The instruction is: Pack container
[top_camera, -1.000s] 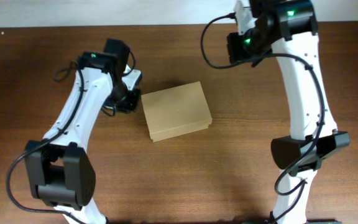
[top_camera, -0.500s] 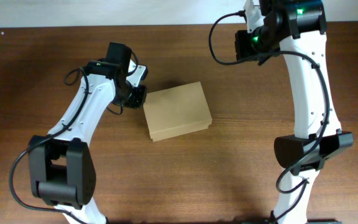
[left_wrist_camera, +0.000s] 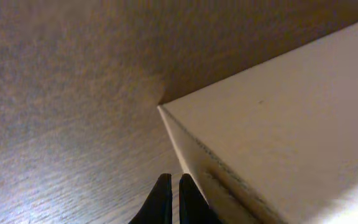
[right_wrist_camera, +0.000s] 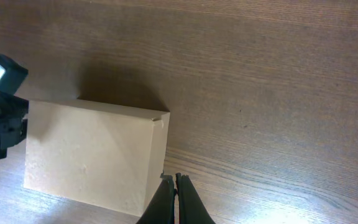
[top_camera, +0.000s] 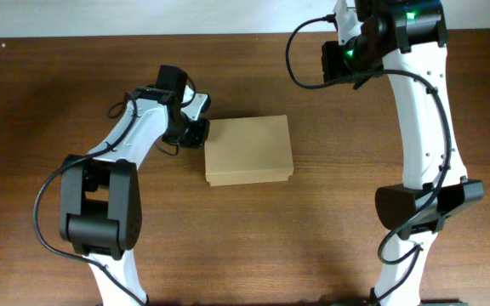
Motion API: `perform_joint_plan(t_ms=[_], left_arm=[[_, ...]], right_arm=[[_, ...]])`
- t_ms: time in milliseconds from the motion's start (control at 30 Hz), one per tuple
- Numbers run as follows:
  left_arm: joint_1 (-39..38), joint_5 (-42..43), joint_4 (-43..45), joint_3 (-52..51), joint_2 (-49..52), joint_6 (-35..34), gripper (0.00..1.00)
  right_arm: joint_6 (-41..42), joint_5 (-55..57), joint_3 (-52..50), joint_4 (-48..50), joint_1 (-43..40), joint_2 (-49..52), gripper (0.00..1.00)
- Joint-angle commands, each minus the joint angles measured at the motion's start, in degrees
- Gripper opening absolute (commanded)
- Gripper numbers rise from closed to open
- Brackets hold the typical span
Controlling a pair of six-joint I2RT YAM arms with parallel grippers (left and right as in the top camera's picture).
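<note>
Brown wood-grain table [top_camera: 41,102], closed tan container [top_camera: 249,149] mid-table, pale strip [top_camera: 143,17] beyond far edge

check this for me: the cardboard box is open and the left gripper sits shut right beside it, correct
No, the container is closed, its lid flat on top, as the overhead view shows. The left gripper does sit shut right beside it.

- One container [top_camera: 248,150], a tan cardboard box, is counted.
- Two arms are counted: the left arm [top_camera: 130,136] and the right arm [top_camera: 424,110], flanking the container.
- Two pairs of fingers are counted: left fingers [left_wrist_camera: 160,200] and right fingers [right_wrist_camera: 164,202].
- One wooden tabletop [top_camera: 313,246] is counted.
</note>
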Motion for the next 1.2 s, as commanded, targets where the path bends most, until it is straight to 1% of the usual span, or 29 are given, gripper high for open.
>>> perform_joint_plan(t_ms=[0, 200, 367, 467, 500, 633, 767, 800, 933, 1100, 1133, 1167], left_arm=[[0.13, 2.27, 1.11, 2.16, -0.04, -1.22, 0.05], [0.15, 2.25, 1.92, 4.92, -0.04, -1.22, 0.06], [1.55, 0.98, -3.28, 11.10, -0.09, -1.18, 0.06], [3.63, -0.61, -8.72, 19.67, -0.09, -1.18, 0.06], [5.14, -1.42, -12.46, 26.47, -0.09, -1.16, 0.07], [8.11, -5.51, -20.92, 42.77, -0.09, -0.24, 0.08], [9.09, -12.52, -28.68, 56.96, -0.09, 2.10, 0.09], [9.01, -14.95, -30.97, 62.18, -0.09, 2.10, 0.10], [8.98, -15.45, -36.04, 69.37, -0.09, 2.10, 0.10], [8.98, -16.98, -41.72, 73.20, -0.09, 2.12, 0.11], [8.98, -17.64, -42.45, 73.57, -0.09, 2.12, 0.13], [8.98, -18.01, -42.99, 73.85, -0.09, 2.12, 0.16]], right_arm=[[0.66, -0.31, 0.96, 0.17, -0.17, -0.83, 0.04], [0.63, -0.28, 0.96, 0.17, -0.17, -0.83, 0.04], [0.68, 0.09, 0.96, 0.61, -0.72, -0.83, 0.04], [0.66, 0.35, 0.98, 1.38, -1.73, -0.83, 0.04], [0.68, 0.33, 0.98, 2.14, -2.73, -0.83, 0.04], [0.66, 0.39, 2.62, 1.88, -5.73, -0.96, 0.04], [0.66, 6.97, 9.42, -2.97, -6.91, -1.31, 0.04], [0.66, 10.34, 14.01, -5.46, -6.51, -1.68, 0.04], [1.99, 10.84, 19.65, -5.64, -4.74, -5.40, 0.04], [1.97, 13.42, 21.14, -5.51, -4.20, -12.35, 0.05], [1.95, 14.12, 21.14, -5.46, -4.24, -13.40, 0.08], [1.95, 14.64, 21.14, -5.25, -4.22, -14.34, 0.16]])
